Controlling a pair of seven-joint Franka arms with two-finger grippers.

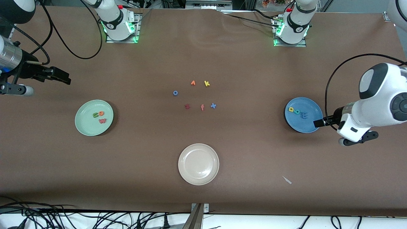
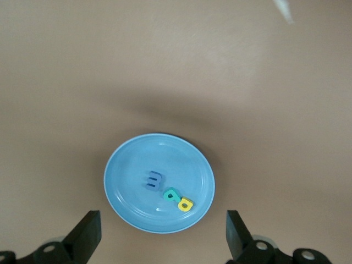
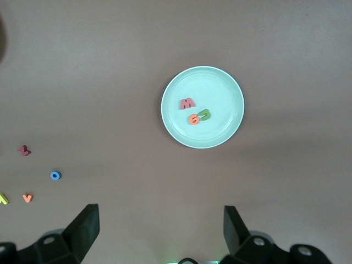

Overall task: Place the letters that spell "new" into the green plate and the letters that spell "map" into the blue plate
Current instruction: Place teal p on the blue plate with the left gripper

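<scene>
The green plate (image 1: 83, 125) lies toward the right arm's end of the table. In it are the olive n (image 1: 95, 115), the orange e (image 1: 100, 113) and the pinkish-red w (image 1: 102, 121). The blue plate (image 1: 300, 125) lies toward the left arm's end and holds the yellow p (image 1: 291, 109), the teal a (image 1: 297, 111) and the blue m (image 1: 304, 115). My left gripper (image 1: 319, 123) hangs open and empty over the blue plate's rim (image 2: 132, 165). My right gripper (image 1: 62, 77) waits open and empty, up in the air; its wrist view shows the green plate (image 3: 220, 88).
A cream-white plate (image 1: 198, 164) lies nearer the front camera, mid-table. Loose letters sit in the middle: an orange one (image 1: 193, 83), yellow k (image 1: 207, 83), blue o (image 1: 175, 93), dark red z (image 1: 187, 106), orange-red f (image 1: 202, 107), blue x (image 1: 213, 105). A white scrap (image 1: 287, 180) lies beside the cream plate.
</scene>
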